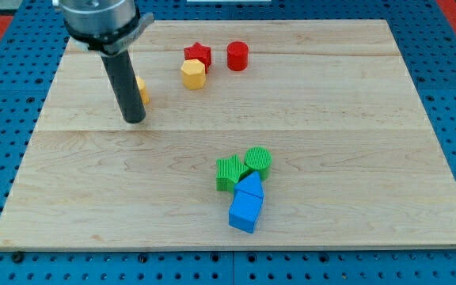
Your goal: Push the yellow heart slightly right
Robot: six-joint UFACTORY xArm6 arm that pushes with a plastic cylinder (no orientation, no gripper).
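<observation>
Board point(355, 95) first, then rod point(125, 83): I have no hand to open or close, only my tip point(134, 120), planted touching the yellow heart point(142, 91), which peeks out at its right. If I push off-centre, the heart may spin or slide toward the yellow block point(193, 74) beside the red star point(198, 54).

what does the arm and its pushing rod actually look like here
The arm ends in a straight, dark grey to black cylindrical rod, smooth and unmarked. It hangs from a wider round metallic grey collar at the view's top. My tip is the rod's plain blunt lower end. No cables, labels or sleeves show.
</observation>
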